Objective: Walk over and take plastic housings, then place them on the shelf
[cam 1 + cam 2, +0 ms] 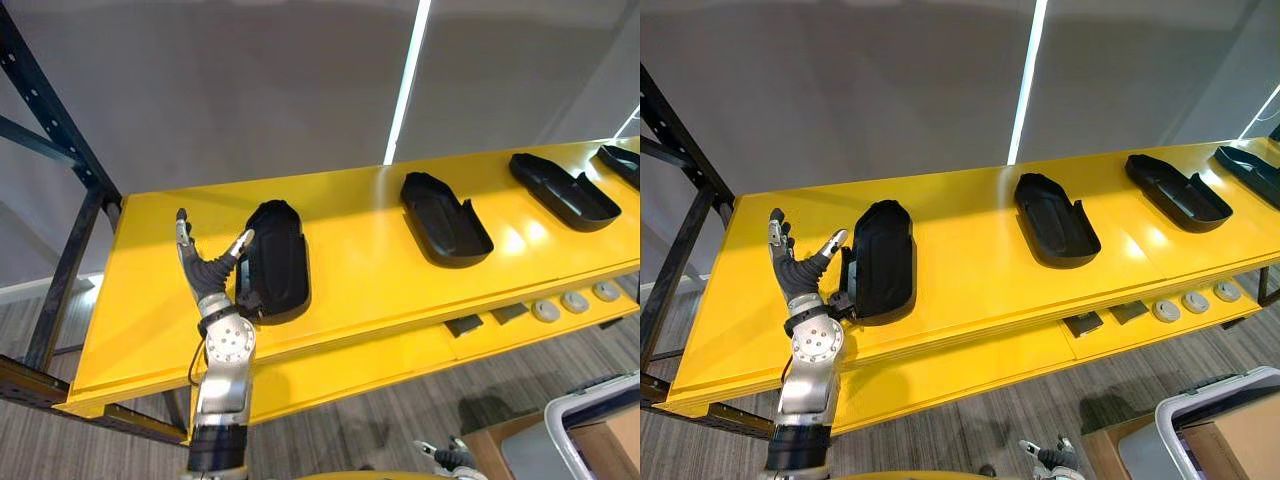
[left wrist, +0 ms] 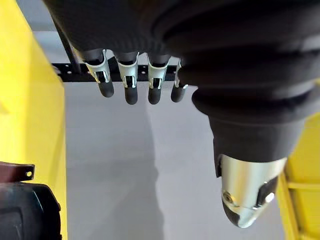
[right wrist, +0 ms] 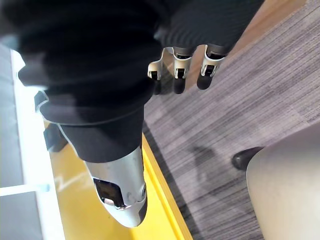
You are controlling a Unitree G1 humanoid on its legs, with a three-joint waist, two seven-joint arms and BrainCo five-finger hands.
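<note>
Now, housing [image 1: 278, 255]: black, long, lying on the yellow shelf [image 1: 360, 270].
My left hand [image 1: 207, 275]: spread wide, empty, just beside it.

We see the left hand [image 1: 205, 268], fingers straight and spread, just beside the leftmost plastic housing [image 1: 278, 258] on the yellow shelf [image 1: 370, 285]. Three more housings [image 1: 445, 220] [image 1: 562, 190] [image 1: 625, 165] lie in a row to its right.

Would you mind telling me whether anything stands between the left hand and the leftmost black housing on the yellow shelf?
Nothing visible does. The open left hand sits right beside the leftmost housing, thumb at its edge, with bare yellow shelf around them.
</note>
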